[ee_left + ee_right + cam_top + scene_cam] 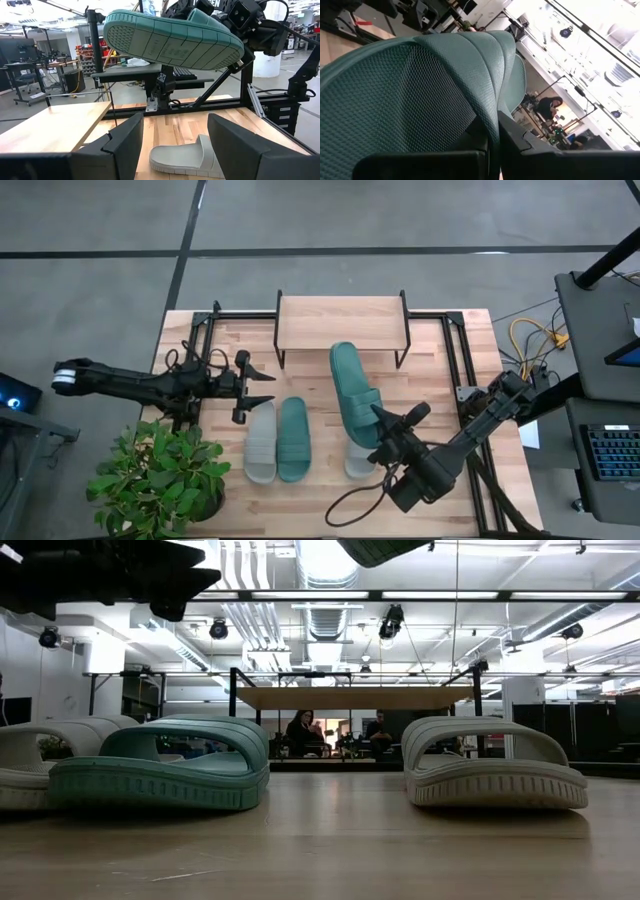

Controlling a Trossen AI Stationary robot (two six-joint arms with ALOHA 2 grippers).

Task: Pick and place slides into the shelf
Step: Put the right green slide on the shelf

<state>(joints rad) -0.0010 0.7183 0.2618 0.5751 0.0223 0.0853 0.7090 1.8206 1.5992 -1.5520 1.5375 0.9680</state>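
Note:
My right gripper [383,423] is shut on a teal slide [352,390] and holds it in the air in front of the shelf [342,325]. That shelf is a low rack with a light plank top on thin black legs, standing at the table's far edge. A grey slide [357,463] lies on the table under the held one. Another grey slide [262,442] and a second teal slide [293,438] lie side by side on their soles to the left. My left gripper [258,388] hovers open above and just left of that pair, touching nothing. My right gripper pinches the teal slide by its wide strap [492,120], whose edge runs down between the two fingers [520,142]. It comes at the strap from the table's near-right side. The slide is lifted clear and tipped, its sole [170,42] turned toward the table's left.
A potted plant [160,475] stands at the table's near left corner, close to my left arm. A black metal frame [455,360] borders the table's far and right sides. Bare wood lies between the shelf and the slides. People sit in the room behind.

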